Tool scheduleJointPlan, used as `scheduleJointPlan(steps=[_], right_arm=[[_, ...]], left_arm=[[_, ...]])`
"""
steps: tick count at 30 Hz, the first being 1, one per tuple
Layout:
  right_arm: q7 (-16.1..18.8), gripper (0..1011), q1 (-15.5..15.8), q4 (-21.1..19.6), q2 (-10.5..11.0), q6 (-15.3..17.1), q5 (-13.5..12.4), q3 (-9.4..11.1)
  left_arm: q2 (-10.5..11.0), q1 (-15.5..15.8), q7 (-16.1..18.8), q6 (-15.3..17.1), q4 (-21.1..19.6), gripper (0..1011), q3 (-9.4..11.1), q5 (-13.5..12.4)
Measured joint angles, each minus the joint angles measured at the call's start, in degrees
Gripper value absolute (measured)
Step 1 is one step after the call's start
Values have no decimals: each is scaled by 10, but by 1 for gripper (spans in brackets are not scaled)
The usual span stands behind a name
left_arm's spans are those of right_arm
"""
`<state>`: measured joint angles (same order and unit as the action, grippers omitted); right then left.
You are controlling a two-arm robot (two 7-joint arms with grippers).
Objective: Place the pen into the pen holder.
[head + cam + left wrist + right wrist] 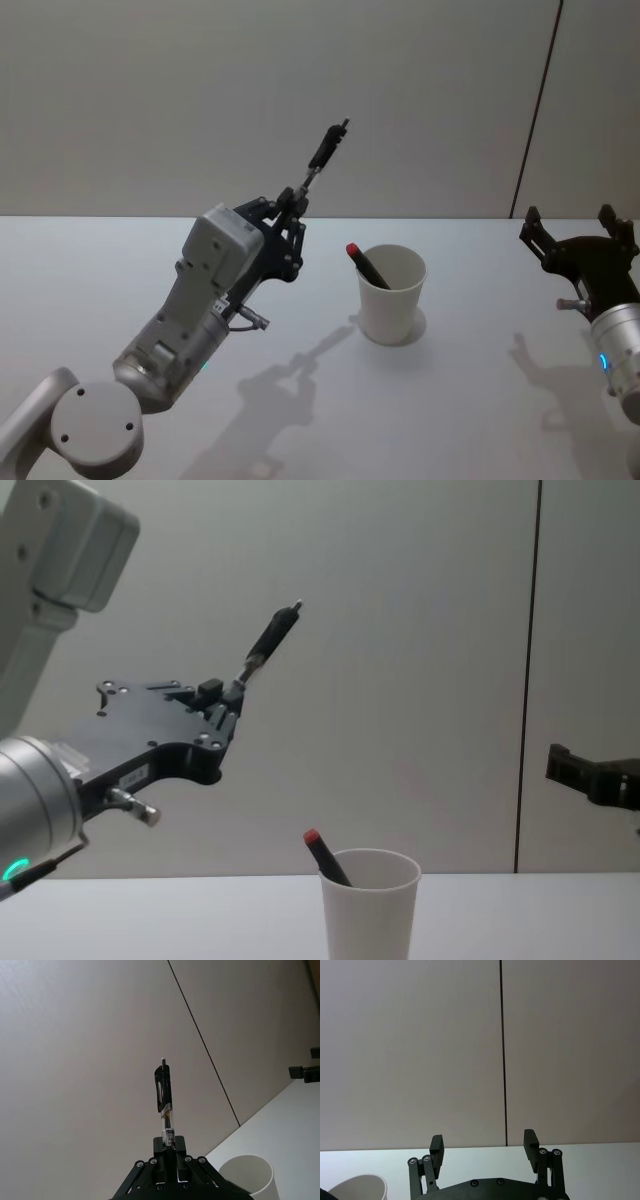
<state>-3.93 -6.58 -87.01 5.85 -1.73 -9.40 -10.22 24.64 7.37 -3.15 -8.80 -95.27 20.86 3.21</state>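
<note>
A white paper cup, the pen holder [392, 300] [368, 912], stands on the table right of centre. A black pen with a red end [366, 266] [325, 857] leans inside it, red end up. My left gripper [291, 203] [229, 694] hangs in the air to the left of the cup and above it, shut on the lower end of another slim black pen with a clip [323, 152] [164, 1091] [269, 640] that points up and away. The cup's rim [249, 1174] shows below that gripper. My right gripper [572, 228] [482, 1142] stays open at the far right, holding nothing.
The white table [470, 410] carries the shadows of the arm and the cup. A plain wall with a dark vertical seam [503, 1055] stands behind. The cup's edge [356, 1187] shows low in the right wrist view.
</note>
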Motion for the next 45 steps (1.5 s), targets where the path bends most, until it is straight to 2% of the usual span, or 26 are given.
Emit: scheduleJointPlan(steps=[7,24,45], right_arm=[[0,1001,0,0,0,0,0,0],[0,1001,0,0,0,0,0,0],[0,1001,0,0,0,0,0,0]], left_arm=[[-9,8,-15,-21,12,138,1,-9],[-19,19,-47,-45,30,138,1,-15],[-39,56,-145,-99,75,138,3,-17]])
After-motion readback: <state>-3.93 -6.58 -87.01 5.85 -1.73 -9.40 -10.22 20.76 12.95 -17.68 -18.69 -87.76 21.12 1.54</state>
